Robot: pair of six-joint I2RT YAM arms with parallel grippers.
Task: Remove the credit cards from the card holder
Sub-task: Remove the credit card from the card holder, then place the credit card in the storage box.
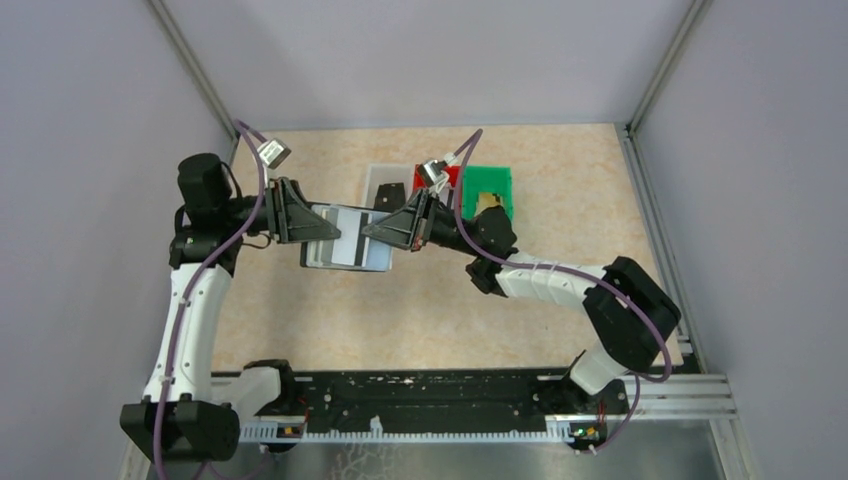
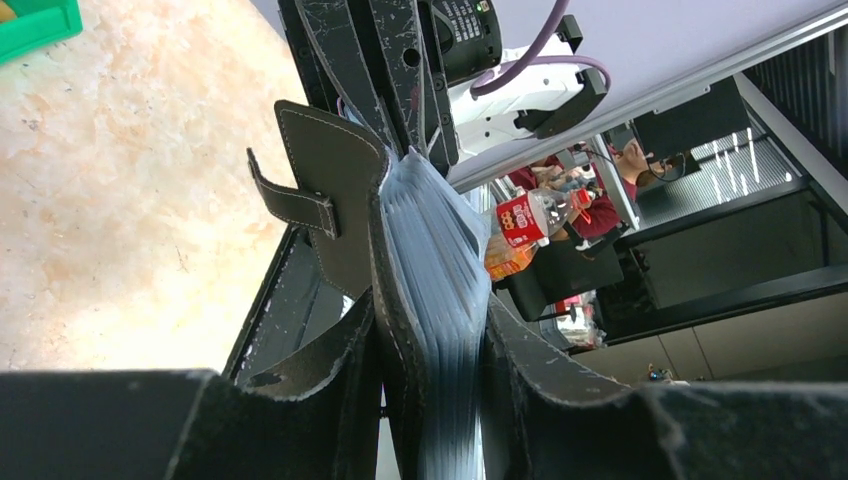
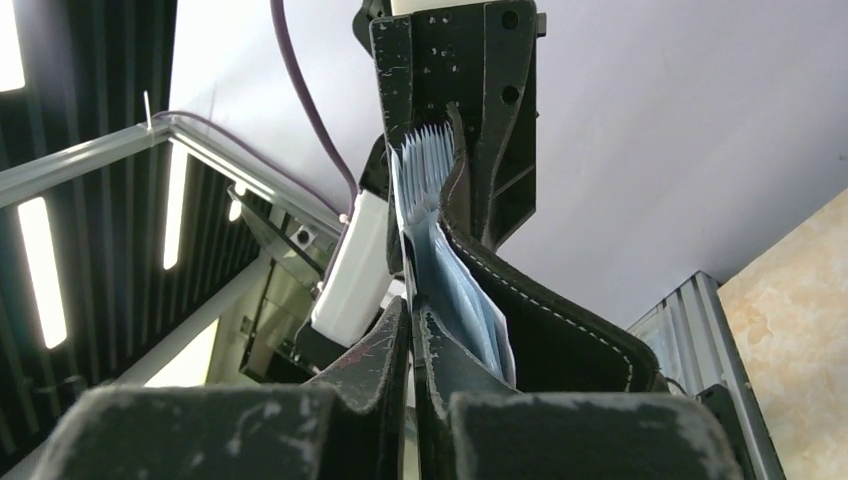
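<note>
The card holder (image 1: pixel 348 240) hangs in the air between my two grippers, above the table's middle. My left gripper (image 1: pixel 308 225) is shut on its left end. In the left wrist view (image 2: pixel 432 335) the fingers squeeze the black cover and the stack of pale blue-grey panels (image 2: pixel 440 250), and the strap tab (image 2: pixel 290 200) sticks out to the left. My right gripper (image 1: pixel 386 232) is shut on a white card with a dark stripe at the holder's right end (image 3: pixel 412 312), with the panels (image 3: pixel 455 300) and black cover (image 3: pixel 545 320) beside it. The card shows in the holder.
A white bin (image 1: pixel 385 178), a red bin (image 1: pixel 452 178) and a green bin (image 1: pixel 490 180) stand in a row behind the grippers. A gold-tan flat thing (image 1: pixel 489 204) lies in the green bin. Grey walls enclose the table on three sides.
</note>
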